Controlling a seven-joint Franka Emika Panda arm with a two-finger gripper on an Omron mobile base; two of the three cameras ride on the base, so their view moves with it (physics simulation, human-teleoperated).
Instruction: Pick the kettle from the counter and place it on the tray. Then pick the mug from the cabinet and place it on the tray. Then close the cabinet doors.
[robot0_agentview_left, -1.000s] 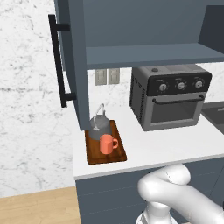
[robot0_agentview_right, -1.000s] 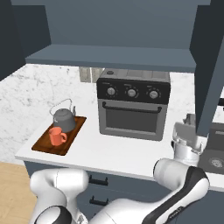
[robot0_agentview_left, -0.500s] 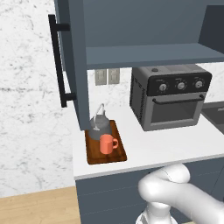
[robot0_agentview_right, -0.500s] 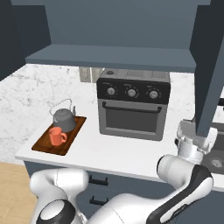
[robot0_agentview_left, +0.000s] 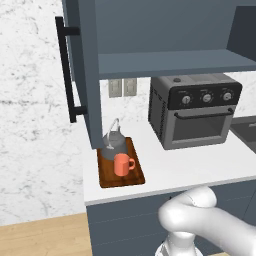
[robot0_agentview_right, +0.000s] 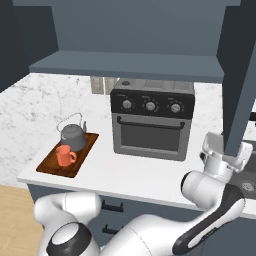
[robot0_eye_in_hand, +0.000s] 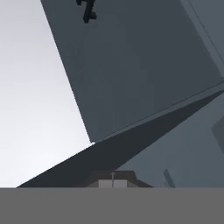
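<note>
The grey kettle (robot0_agentview_left: 114, 141) (robot0_agentview_right: 73, 135) and the orange mug (robot0_agentview_left: 122, 164) (robot0_agentview_right: 64, 155) both stand on the wooden tray (robot0_agentview_left: 135, 174) (robot0_agentview_right: 50, 165) at the left end of the white counter (robot0_agentview_left: 200, 162) (robot0_agentview_right: 150, 172). The cabinet (robot0_agentview_left: 170, 62) (robot0_agentview_right: 125, 62) stands open overhead. Its left door (robot0_agentview_left: 82, 75) with a black bar handle (robot0_agentview_left: 65, 70) swings out. My gripper (robot0_agentview_right: 227, 150) (robot0_eye_in_hand: 113, 180) is shut, holds nothing, and sits at the lower edge of the right door (robot0_agentview_right: 242, 75) (robot0_eye_in_hand: 131, 78).
A black toaster oven (robot0_agentview_left: 197, 112) (robot0_agentview_right: 150, 122) with round knobs stands mid-counter under the cabinet. A sink (robot0_agentview_right: 247, 186) lies at the right end. My arm's elbow (robot0_agentview_left: 200, 220) bulges low in front of the counter.
My hand has edged right and come up against the lower edge of the open right door. Kettle, mug and tray have not moved.
</note>
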